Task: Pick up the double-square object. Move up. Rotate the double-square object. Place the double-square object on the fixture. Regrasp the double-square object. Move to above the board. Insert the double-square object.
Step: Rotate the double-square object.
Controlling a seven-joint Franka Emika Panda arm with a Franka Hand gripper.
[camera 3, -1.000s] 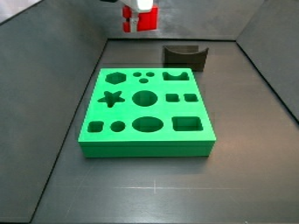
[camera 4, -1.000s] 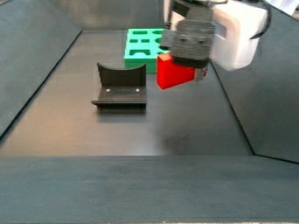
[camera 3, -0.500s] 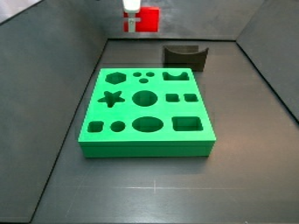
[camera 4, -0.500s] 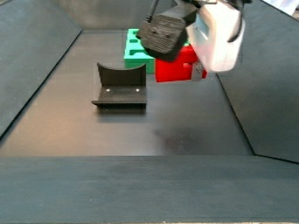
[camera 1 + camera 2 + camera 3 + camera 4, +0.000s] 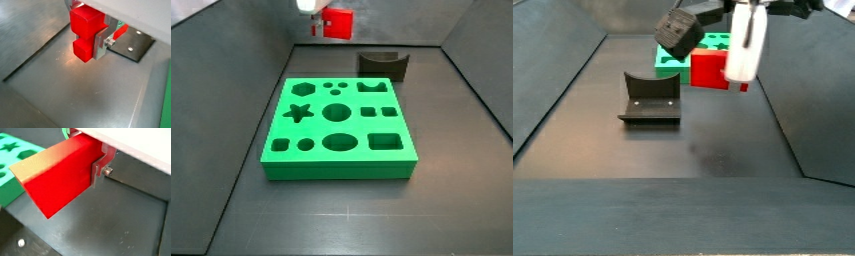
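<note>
The double-square object (image 5: 85, 32) is a bright red stepped block, held off the bench (image 5: 714, 150) in the tool (image 5: 93, 37). In both wrist views a flat silver finger (image 5: 100, 170) presses against one of its sides, and the block fills the space beside it, so the tool is clamped on the block; the opposite finger is hidden behind the red plastic. In a side view the block (image 5: 711, 70) hangs in the air, tilted over with its long side roughly level, though the arm's white housing covers part of it, so the exact angle is hard to judge. It hangs near the fixture (image 5: 649, 97), which stands on the dark bench with its notch upward, apart from the block. The green board (image 5: 341, 128) lies flat on the bench with its shaped cut-outs facing up; in that side view the block (image 5: 337, 21) shows beyond the board's far edge, up near the back wall.
</note>
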